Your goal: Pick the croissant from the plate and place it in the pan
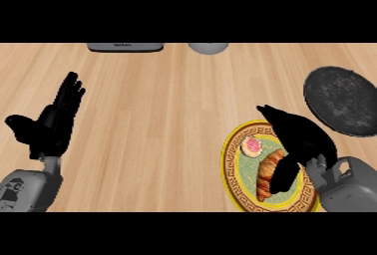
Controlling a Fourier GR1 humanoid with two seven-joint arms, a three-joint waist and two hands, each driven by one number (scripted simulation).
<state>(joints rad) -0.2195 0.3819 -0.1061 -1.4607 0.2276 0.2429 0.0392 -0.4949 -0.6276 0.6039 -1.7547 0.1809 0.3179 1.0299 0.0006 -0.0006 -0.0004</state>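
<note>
Closing right hand [298, 142] around croissant [270, 172] on plate [234, 184], fingers curling for lift toward pan [341, 100]; left hand [52, 124] resting open.

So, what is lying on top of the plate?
On the plate lie a croissant and a small round pink-centred item. The right hand covers the plate's right part, hiding anything there.

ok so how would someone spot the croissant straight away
Find the round yellow-rimmed plate with a green centre at the wooden counter's near right, below the dark round pan. The long golden-brown croissant lies on it beside the black right robot hand. The small round pink-topped pastry next to it is much shorter.
</note>
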